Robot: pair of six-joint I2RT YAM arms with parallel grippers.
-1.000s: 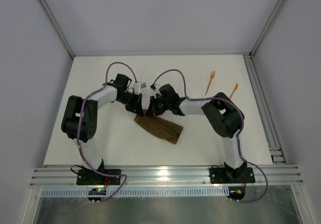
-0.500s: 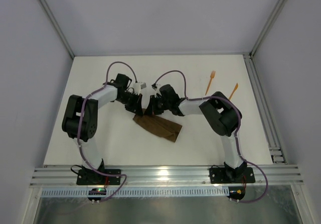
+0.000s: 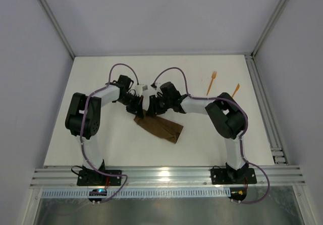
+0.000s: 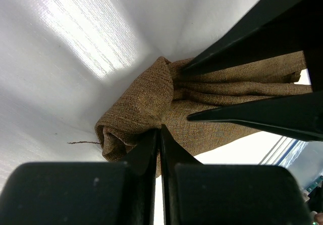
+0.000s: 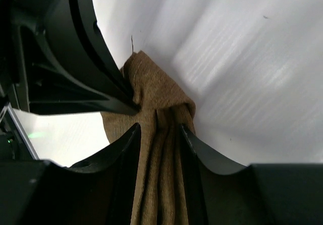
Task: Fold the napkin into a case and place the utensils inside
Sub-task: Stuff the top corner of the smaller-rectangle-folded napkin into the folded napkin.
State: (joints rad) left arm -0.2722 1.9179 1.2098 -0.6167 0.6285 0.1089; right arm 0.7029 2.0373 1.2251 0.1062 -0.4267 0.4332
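Both claws meet at the far-left end of the folded napkin (image 3: 160,128).
The left gripper (image 4: 159,131) has its jaws pressed together, pinching a rolled fold at the cloth's end. The right gripper (image 5: 159,129) has its jaws partly apart, straddling a gathered ridge of cloth, though firm contact cannot be told. The napkin lies on the table (image 3: 126,147) as a narrow strip, its long axis diagonal, from far-left under the claws to near-right. The fork (image 3: 211,82) and the pointed utensil (image 3: 234,90) lie well apart to the right.
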